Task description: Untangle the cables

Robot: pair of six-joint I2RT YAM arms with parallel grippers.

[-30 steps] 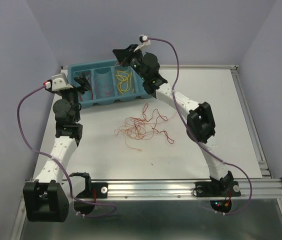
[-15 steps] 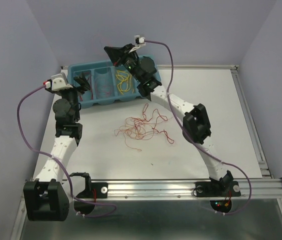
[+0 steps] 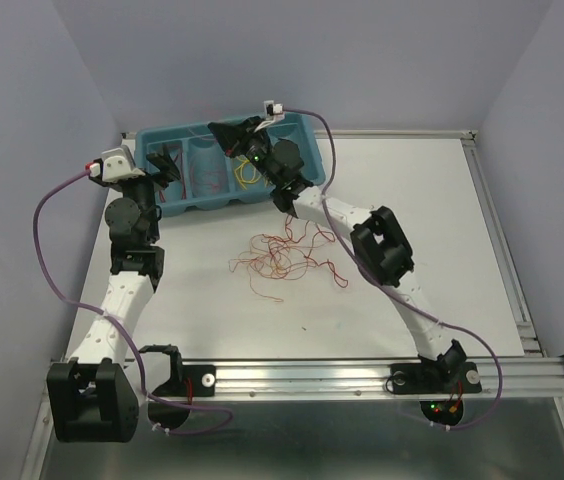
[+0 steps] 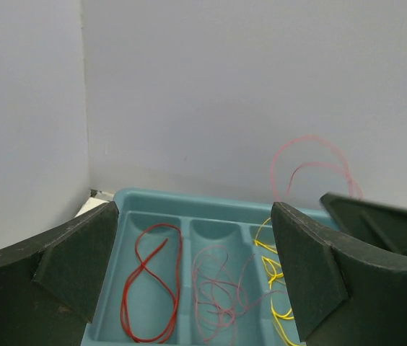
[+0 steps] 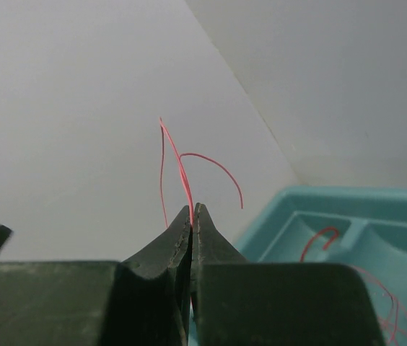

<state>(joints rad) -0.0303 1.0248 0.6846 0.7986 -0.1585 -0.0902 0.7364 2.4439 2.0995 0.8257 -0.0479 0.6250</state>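
Note:
A tangle of thin red and orange cables (image 3: 287, 255) lies mid-table. My right gripper (image 5: 193, 209) is shut on one pink-red cable (image 5: 182, 169), whose ends curl above the tips. It hovers over the teal tray (image 3: 177, 135), with its tip (image 3: 214, 127) near the middle compartments. The held cable's loop (image 4: 312, 140) also shows in the left wrist view. My left gripper (image 4: 193, 216) stands open and empty at the tray's left end (image 3: 167, 165). Inside the tray lie a red cable (image 4: 166, 249), pink cables (image 4: 221, 288) and yellow cables (image 4: 272, 270), each in its own compartment.
The tray stands at the back left of the white table (image 3: 412, 200), close to the grey walls. Thick purple cords (image 3: 47, 250) hang from both arms. A metal rail (image 3: 312, 375) runs along the near edge.
My right gripper has swung left over the tray with the cable still in it. The left arm has stayed put.

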